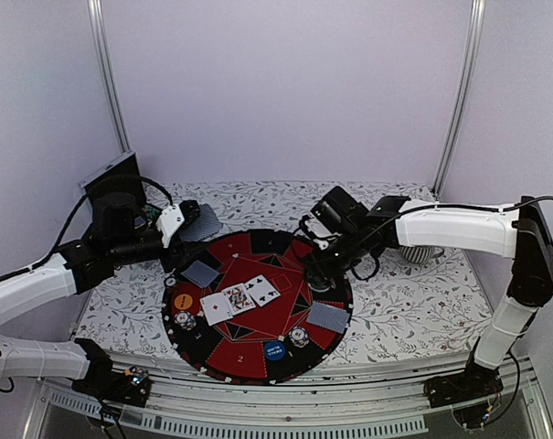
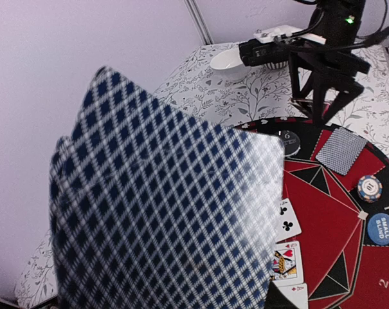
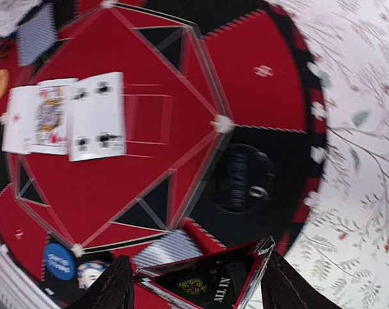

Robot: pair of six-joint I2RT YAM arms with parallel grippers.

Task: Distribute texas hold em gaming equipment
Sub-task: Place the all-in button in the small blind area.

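Much of the kit already lies on the round mat (image 1: 223, 352), so I judge the job well past its middle but not finished. Nearest the arms, the blue button (image 1: 274, 349) sits at the mat's near rim with a chip (image 1: 299, 337) just beside it. A second chip (image 1: 186, 320) lies at the near left, and a face-down card (image 1: 327, 316) marks a seat at the right. Farther in, three face-up cards (image 1: 239, 297) overlap in a row at the centre. The orange button (image 1: 182, 299) rests near the left rim, and another face-down card (image 1: 200, 273) lies just beyond it. Past the centre, the right pincer (image 1: 320, 276) hangs over the mat's right side, its fingers part spread and pinching the marker (image 3: 207, 277), a black-red triangle. The marker does not touch the mat. At the far left, over the worktop (image 1: 395, 311) beside the mat, the left pincer (image 1: 178, 225) is half closed on a loose stack of cards (image 2: 162, 212), their backs toward its camera. What seems left is setting the marker down and dealing more from the stack, since only two seats show a card.
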